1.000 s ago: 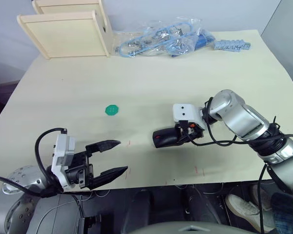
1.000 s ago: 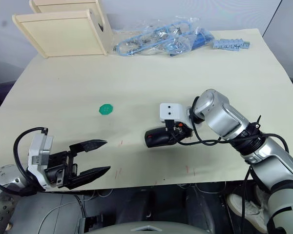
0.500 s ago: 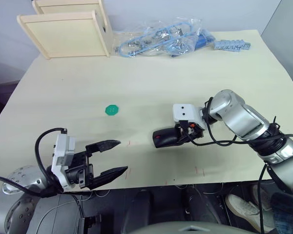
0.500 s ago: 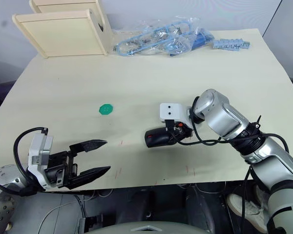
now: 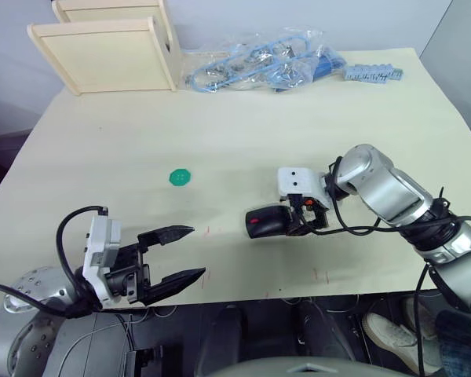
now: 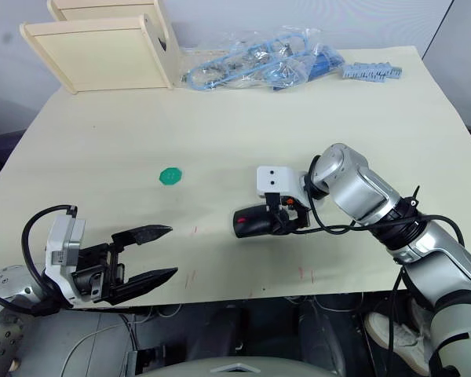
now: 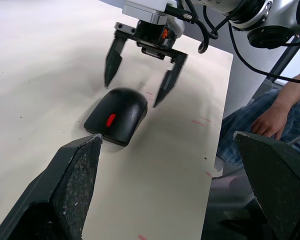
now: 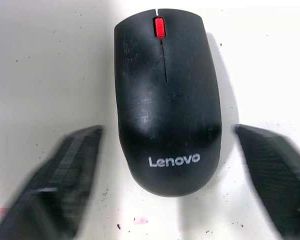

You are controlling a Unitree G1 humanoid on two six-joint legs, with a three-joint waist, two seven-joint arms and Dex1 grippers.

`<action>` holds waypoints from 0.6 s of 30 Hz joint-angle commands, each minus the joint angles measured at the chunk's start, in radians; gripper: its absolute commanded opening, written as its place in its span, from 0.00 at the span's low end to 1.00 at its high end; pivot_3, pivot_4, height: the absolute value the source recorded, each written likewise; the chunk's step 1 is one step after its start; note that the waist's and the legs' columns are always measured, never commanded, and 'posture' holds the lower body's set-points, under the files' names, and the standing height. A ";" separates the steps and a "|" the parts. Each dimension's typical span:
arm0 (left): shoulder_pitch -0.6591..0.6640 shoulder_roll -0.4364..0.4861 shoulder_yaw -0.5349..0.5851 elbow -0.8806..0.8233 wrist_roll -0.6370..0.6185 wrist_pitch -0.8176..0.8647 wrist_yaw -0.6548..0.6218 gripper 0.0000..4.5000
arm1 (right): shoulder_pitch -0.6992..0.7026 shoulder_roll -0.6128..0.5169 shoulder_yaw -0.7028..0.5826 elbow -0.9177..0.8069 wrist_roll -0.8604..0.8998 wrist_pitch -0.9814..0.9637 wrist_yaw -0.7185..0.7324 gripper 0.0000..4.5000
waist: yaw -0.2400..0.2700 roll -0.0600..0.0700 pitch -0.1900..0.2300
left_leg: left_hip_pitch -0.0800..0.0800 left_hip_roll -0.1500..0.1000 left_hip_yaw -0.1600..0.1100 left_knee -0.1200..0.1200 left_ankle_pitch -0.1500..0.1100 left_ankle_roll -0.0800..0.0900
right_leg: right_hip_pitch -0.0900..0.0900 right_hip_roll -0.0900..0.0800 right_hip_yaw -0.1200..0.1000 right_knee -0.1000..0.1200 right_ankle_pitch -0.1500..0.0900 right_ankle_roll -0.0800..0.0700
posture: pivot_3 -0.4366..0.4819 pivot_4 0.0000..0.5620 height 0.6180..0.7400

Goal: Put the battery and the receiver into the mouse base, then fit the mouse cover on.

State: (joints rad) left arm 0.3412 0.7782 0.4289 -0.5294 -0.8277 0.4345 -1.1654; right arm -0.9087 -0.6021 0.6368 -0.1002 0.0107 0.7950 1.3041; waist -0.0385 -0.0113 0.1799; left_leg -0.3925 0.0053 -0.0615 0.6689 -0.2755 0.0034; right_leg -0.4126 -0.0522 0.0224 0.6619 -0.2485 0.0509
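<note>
The pale table (image 5: 243,141) is carrying wooden trays (image 5: 110,47) at its far left corner, a heap of clear bags with blue parts (image 5: 259,63) at the far edge and a small green disc (image 5: 179,177) out in the open middle. Compared with a second ago, the right gripper (image 7: 138,79) is sitting with its fingers spread apart on either side of the assembled mouse — earlier those fingers were closed in around its rear end. The mouse cover (image 8: 167,95) is lying fitted on the mouse base (image 7: 110,136), and the mouse is resting flat on the table, right of centre, nothing gripping it. The head views are giving it as a dark oval just beside the right gripper; the right wrist view is showing the white lettering at the end nearest that gripper and the red wheel (image 8: 160,27) at the far end. The left wrist view is showing a person's hand (image 7: 270,120) beyond the table edge. The mouse's long axis is running roughly across the table, wheel end pointing toward the robot's left. The left gripper (image 5: 190,253) is hovering near the front edge, wide open and empty, unmoved from before.
</note>
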 commanded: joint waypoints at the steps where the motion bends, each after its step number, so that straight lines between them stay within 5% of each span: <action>1: 0.001 0.003 0.007 -0.017 -0.008 -0.009 -0.005 1.00 | -0.024 -0.001 -0.022 -0.019 0.006 -0.014 0.002 0.99 | 0.000 0.000 0.000 | 0.000 0.000 0.000 0.000 0.000 0.000 | 0.000 0.000 0.000 0.000 0.000 0.000 | 0.48 0.27 1.00; 8: 0.004 0.002 0.010 -0.018 -0.008 -0.010 -0.004 1.00 | -0.021 -0.003 -0.071 -0.046 0.036 -0.065 0.003 0.99 | 0.000 0.000 0.000 | 0.000 0.000 0.000 0.000 0.000 0.000 | 0.000 0.000 0.000 0.000 0.000 0.000 | 0.48 0.27 1.00; 15: 0.018 -0.003 0.017 -0.019 -0.004 -0.015 0.001 1.00 | 0.024 0.121 -0.196 -0.104 0.169 -0.052 -0.080 0.99 | 0.000 0.000 0.000 | 0.000 0.000 -0.001 0.000 0.000 0.000 | 0.000 0.000 0.000 0.000 0.000 0.000 | 0.48 0.27 1.00; 18: 0.020 -0.004 0.015 -0.018 -0.003 -0.016 0.003 1.00 | 0.056 0.162 -0.179 -0.126 0.178 -0.019 -0.125 0.80 | 0.000 0.000 0.000 | 0.000 0.000 -0.001 0.000 0.000 0.000 | 0.000 0.000 0.000 0.000 0.000 0.000 | 0.48 0.27 1.00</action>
State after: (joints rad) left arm 0.3568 0.7760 0.4283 -0.5294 -0.8266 0.4333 -1.1612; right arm -0.8488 -0.4427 0.4666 -0.1864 0.1740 0.7652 1.2007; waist -0.0384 -0.0114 0.1798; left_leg -0.3926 0.0056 -0.0620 0.6688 -0.2755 0.0034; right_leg -0.4126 -0.0523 0.0223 0.6622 -0.2485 0.0509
